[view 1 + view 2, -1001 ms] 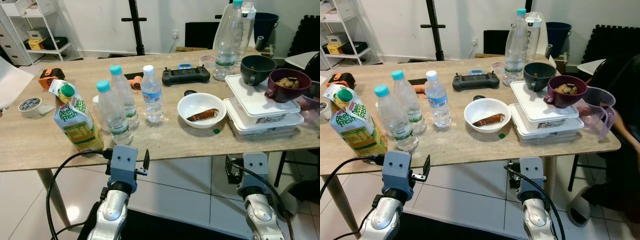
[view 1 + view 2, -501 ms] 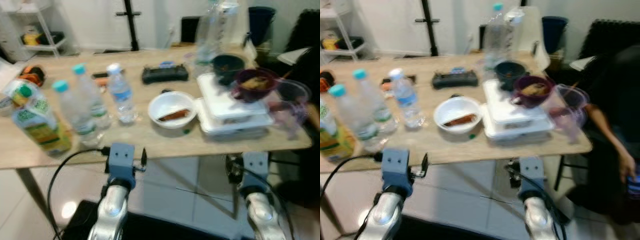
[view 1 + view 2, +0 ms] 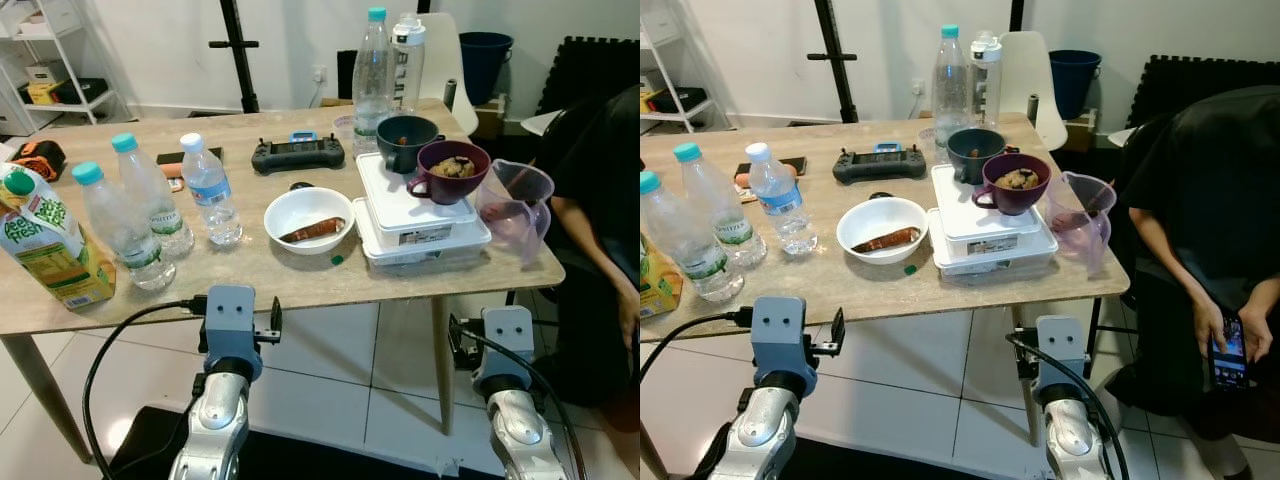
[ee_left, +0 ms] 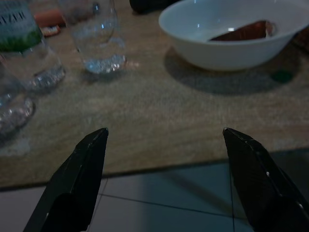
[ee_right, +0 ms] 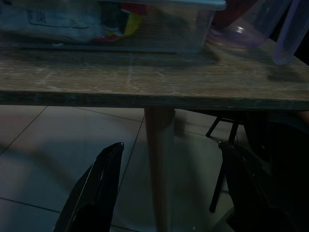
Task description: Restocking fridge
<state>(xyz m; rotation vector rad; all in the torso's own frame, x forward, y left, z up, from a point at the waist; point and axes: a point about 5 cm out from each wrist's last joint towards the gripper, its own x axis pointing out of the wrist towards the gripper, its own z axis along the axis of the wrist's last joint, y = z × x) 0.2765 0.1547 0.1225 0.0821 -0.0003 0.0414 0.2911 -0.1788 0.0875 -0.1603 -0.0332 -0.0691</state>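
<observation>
**Groceries on the table, both grippers held low and empty**

The things to stock stand on a wooden table (image 3: 300, 275). At its left end is a juice carton (image 3: 42, 240), tilted a little, and just beside it three small water bottles (image 3: 122, 228) with blue or white caps stand upright in a loose cluster. Near the middle sits a white bowl (image 3: 309, 219) with a brown piece of food (image 3: 313, 230) lying in it. Right of the bowl, two clear lidded containers (image 3: 420, 222) are stacked; on the top lid rest a dark green bowl (image 3: 407, 142) and a maroon bowl (image 3: 452, 171) with food in it, the two close together. A clear purple-tinted jug (image 3: 512, 207) stands at the table's right edge, just beside the stack. Behind the stack two tall bottles (image 3: 372, 68) stand upright, and a black handheld controller (image 3: 297, 154) lies behind the white bowl. A small green bit lies on the wood between the white bowl and the containers.

The left gripper (image 4: 164, 179) hangs just off the table's near edge, in front of the white bowl, its fingers (image 4: 79, 179) spread wide and holding nothing. The right gripper (image 5: 169, 193) is also just off the edge, facing the table leg (image 5: 159, 164) under the containers, its fingers (image 5: 96, 193) spread apart and empty.

A person in black (image 3: 1210, 220) sits at the table's right side, holding a phone (image 3: 1227, 362).
</observation>
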